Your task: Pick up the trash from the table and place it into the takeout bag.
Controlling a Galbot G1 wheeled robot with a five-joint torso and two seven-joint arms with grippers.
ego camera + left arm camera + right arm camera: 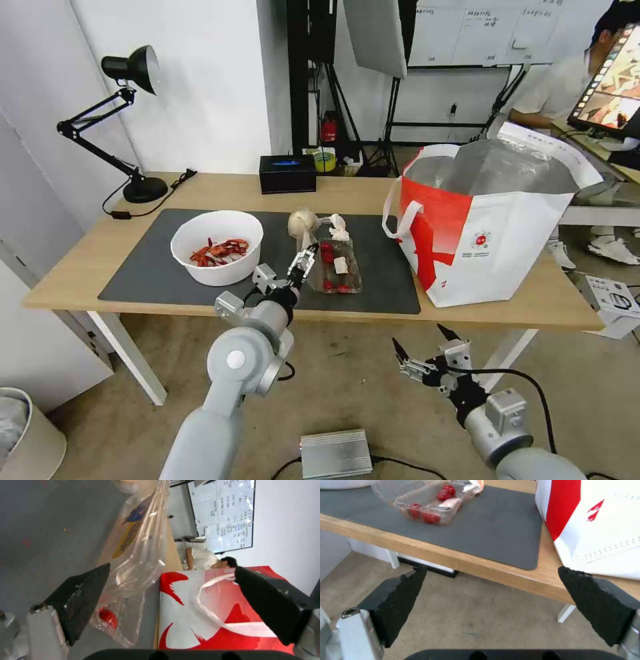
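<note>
On the dark grey mat (pixel 150 270) of the wooden table (pixel 73 267) stands a white bowl (pixel 217 230) of red crayfish shells. Right of it lie a beige ball (pixel 301 220), a small tissue wad (pixel 338 227) and a clear hinged tray (pixel 337 267) with red bits. My left gripper (pixel 303 259) is open at the tray's left edge; in the left wrist view the tray (pixel 136 555) lies against one finger (pixel 83 592) of the gripper (pixel 172 568). The red-and-white takeout bag (pixel 493 233) stands open at the right. My right gripper (pixel 419 335) hangs open below the table's front edge.
A black box with a blue top (pixel 287 173) sits at the table's back edge, with a black desk lamp (pixel 137 180) at the back left. A silver box (pixel 335 453) lies on the floor between my arms.
</note>
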